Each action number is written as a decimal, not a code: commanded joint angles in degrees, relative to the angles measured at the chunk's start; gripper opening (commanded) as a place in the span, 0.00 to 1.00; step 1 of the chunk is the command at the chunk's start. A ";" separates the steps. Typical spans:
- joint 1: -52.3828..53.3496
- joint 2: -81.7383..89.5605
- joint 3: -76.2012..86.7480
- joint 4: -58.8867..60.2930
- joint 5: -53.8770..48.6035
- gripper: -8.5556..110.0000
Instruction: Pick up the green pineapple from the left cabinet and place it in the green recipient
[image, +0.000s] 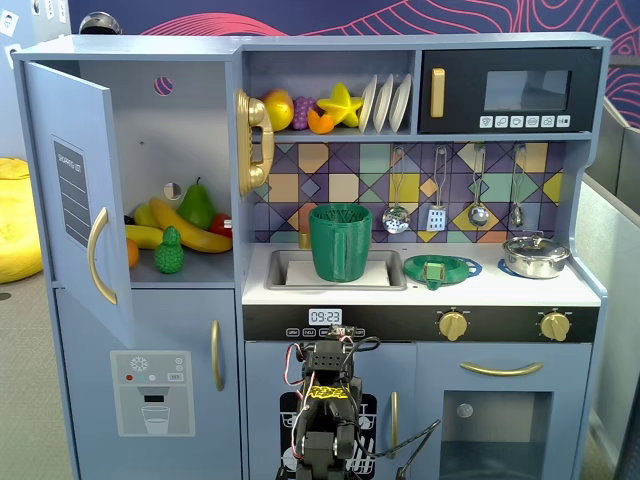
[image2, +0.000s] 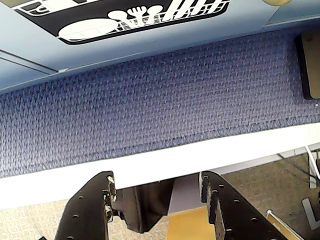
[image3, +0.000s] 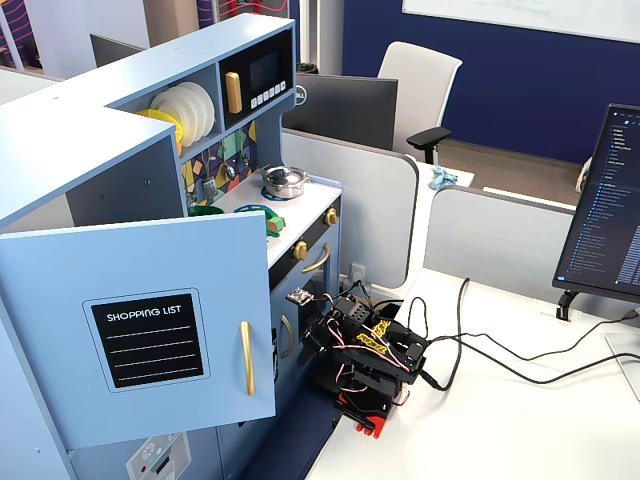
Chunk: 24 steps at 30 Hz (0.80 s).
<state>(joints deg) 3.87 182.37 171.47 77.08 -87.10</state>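
Note:
The green pineapple (image: 168, 252) stands at the front of the shelf in the left cabinet (image: 180, 120), beside bananas and in front of a green pear (image: 197, 205). The cabinet's blue door (image: 75, 195) stands open; it also shows in a fixed view from the side (image3: 140, 330), where it hides the pineapple. The green recipient (image: 340, 242) stands upright in the sink. My arm (image: 325, 400) is folded low in front of the kitchen, far below both. In the wrist view my gripper (image2: 157, 179) is open and empty, over the white table edge and blue carpet.
A flat green strainer dish (image: 441, 268) and a steel pot (image: 535, 256) sit on the counter right of the sink. Toy fruit and plates fill the upper shelf (image: 330, 105). The arm's base stands on a white desk (image3: 480, 420) with cables and a monitor (image3: 605, 215).

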 joint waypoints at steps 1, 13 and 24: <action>0.62 -0.26 0.18 10.72 0.00 0.07; -1.76 -0.35 0.18 10.55 -3.16 0.07; -33.31 -0.44 -16.26 -25.84 -10.28 0.07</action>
<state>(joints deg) -20.21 182.20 162.95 66.09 -98.35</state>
